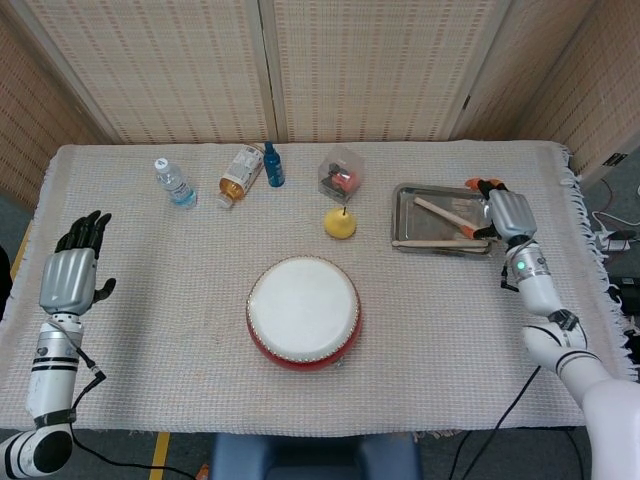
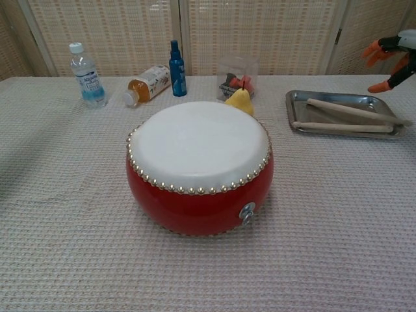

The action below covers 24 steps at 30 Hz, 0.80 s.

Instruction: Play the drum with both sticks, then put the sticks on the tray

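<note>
The surface (image 1: 150, 330) is covered with a pale woven cloth. The red drum (image 1: 303, 312) stands in the lower middle of the frame. The metal tray (image 1: 404, 216) is at the right, and both sticks (image 2: 344, 118) lie inside it, converging at the right without crossing. The right hand (image 1: 509, 214) is at the right edge of the tray, fingers spread, holding nothing. The left hand (image 1: 68, 275) is at the far left, flat and wide, also empty. A yellow pear (image 1: 340, 224) sits above the drum.
</note>
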Tool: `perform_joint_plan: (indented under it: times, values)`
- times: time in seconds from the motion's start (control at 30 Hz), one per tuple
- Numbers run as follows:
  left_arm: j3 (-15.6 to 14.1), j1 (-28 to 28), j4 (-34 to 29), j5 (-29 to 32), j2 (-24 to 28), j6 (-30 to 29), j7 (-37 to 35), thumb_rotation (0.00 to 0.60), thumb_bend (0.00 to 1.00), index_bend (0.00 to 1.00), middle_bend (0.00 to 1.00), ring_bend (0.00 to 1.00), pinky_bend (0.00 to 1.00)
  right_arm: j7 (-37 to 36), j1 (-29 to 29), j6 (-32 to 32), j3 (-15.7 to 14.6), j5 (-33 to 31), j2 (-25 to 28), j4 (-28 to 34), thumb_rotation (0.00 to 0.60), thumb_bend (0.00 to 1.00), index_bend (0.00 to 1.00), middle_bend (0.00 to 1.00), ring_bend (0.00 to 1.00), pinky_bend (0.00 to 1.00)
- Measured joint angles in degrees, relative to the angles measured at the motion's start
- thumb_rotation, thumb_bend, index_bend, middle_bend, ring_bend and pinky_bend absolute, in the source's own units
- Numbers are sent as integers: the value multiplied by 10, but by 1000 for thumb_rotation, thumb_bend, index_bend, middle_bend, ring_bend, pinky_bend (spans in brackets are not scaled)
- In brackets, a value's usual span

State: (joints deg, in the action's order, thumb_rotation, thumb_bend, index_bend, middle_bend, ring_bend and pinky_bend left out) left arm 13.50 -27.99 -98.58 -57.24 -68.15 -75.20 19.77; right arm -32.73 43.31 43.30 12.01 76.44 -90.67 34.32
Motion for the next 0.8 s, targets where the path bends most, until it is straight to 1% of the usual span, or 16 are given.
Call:
perform_joint_plan:
  times: [0.07,0.1,0.17,0.2,0.3,0.4,0.5,0.6,0.7,0.8]
  values:
    - [-3,5,3,-5,1,-2,-5,600,213,0,0,0,165,18,-19,25,-3,1,29,60,600,209,152,186,69,246]
    - [-5,9,4,-10,2,-4,-8,600,214,0,0,0,165,32,-33,42,-4,2,48,102,600,209,128,164,47,219]
    - [-9,15,6,-17,2,-10,-14,600,215,0,0,0,165,53,-55,69,-7,1,78,167,600,208,87,130,18,186]
    - [-11,20,6,-22,3,-14,-19,600,215,0,0,0,165,68,-70,88,-9,1,98,210,600,208,73,118,8,174]
    - [-16,32,8,-32,6,-22,-32,600,215,0,0,0,165,104,-114,143,-15,0,148,312,600,208,52,104,0,158]
    - [-23,48,8,-43,12,-31,-46,600,214,0,0,0,165,135,-161,209,-24,4,190,390,600,209,43,104,0,140]
    - [-33,64,6,-55,17,-41,-54,600,214,0,0,0,165,157,-207,271,-35,12,218,437,600,208,43,104,0,131]
    - [-44,82,3,-67,17,-57,-60,600,213,0,0,0,164,173,-246,321,-49,25,231,467,600,208,42,104,0,125]
    - [-55,102,-2,-81,17,-75,-68,600,213,0,0,0,164,184,-278,356,-64,38,235,492,600,208,33,104,0,124]
    - [-66,119,-9,-101,17,-91,-74,600,214,0,0,0,164,195,-302,377,-77,45,239,518,600,209,24,104,0,119]
